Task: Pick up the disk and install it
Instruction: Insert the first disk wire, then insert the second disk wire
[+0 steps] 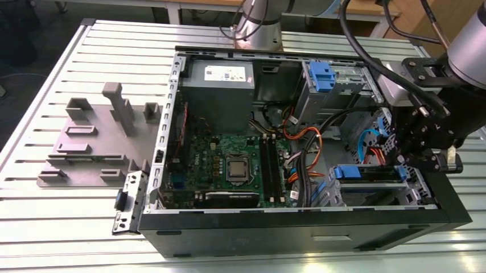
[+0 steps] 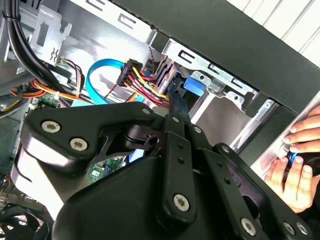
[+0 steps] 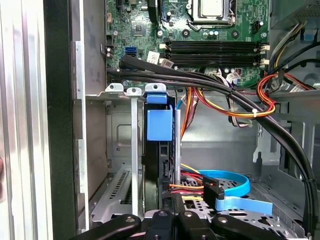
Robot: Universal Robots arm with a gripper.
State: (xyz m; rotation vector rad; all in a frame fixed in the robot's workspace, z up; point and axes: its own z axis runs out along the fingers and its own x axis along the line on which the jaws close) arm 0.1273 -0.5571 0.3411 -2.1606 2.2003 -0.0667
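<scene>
The disk [image 1: 370,174], a flat drive framed in blue plastic carrier rails with a square blue end tab, sits in the grey sheet-metal bay in the corner of the open black tower case [image 1: 304,233] at the exterior view's right. In both wrist views I see it edge-on, tab [image 3: 160,125] outward, between punched steel walls. My claw [image 1: 406,162], matte black linkage with bright screw heads, hangs inside the case just over the disk's far end [image 2: 174,107]; it is shut. A glossy blue ribbon cable [image 3: 235,182] and a bundle of red, yellow and orange wires [image 3: 220,107] lie near the bay. Deeper in the case are the green motherboard [image 1: 227,165] and the grey power supply box [image 1: 220,85], whose white sticker I cannot read. A person's hands are at the table's edge, clear of the case.
</scene>
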